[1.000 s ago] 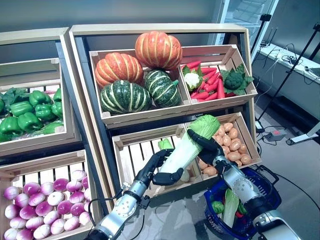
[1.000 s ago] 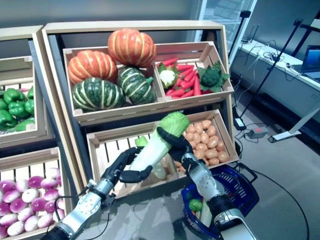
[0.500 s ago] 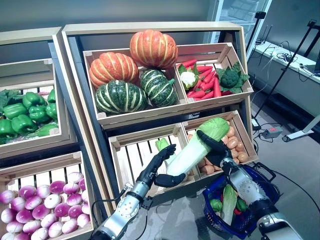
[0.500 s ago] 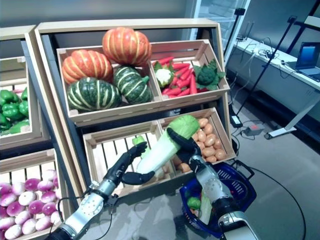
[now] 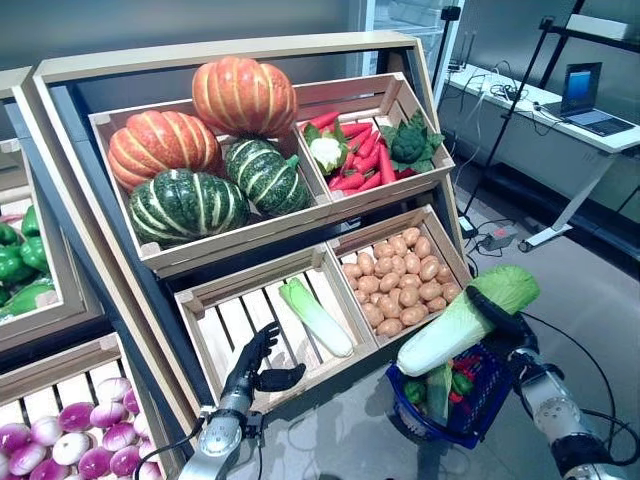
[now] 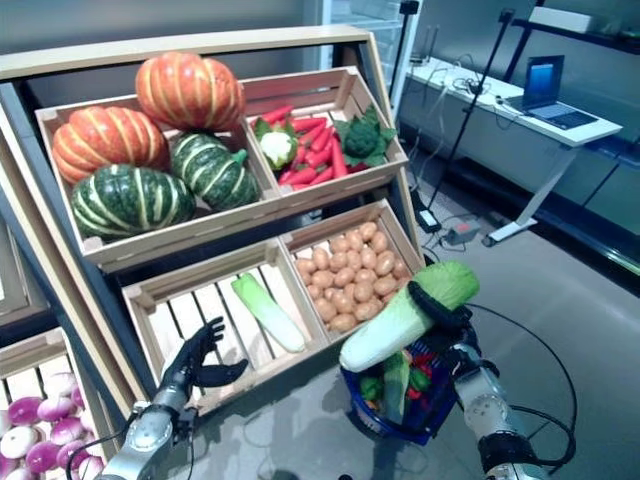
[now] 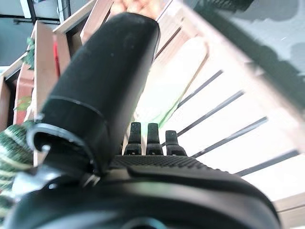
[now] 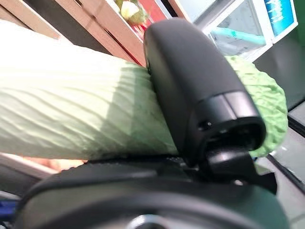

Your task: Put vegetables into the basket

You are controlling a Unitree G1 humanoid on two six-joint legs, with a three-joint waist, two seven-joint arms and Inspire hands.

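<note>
My right hand (image 5: 503,322) is shut on a long pale-green napa cabbage (image 5: 462,317) and holds it tilted just above the blue basket (image 5: 478,418), which stands on the floor. Its thumb (image 8: 200,90) wraps over the cabbage (image 8: 71,119) in the right wrist view. The basket holds another pale cabbage (image 5: 440,386), something small and green, and something red. My left hand (image 5: 255,368) is open and empty at the front edge of the lower left crate (image 5: 230,330); its straight fingers (image 7: 147,138) show over the crate's slats. A second cabbage (image 5: 315,315) lies in that crate, apart from the hand.
The wooden stand (image 5: 240,60) of crates rises ahead and to the left. A white desk (image 5: 530,100) with a laptop and tripod legs stands at the back right. Cables and a power strip (image 5: 495,240) lie on the grey floor behind the basket.
My right hand has carried the cabbage right and down, from in front of the crates to above the basket. My left hand has let go and dropped to the crate's front edge. The camera has turned right.
</note>
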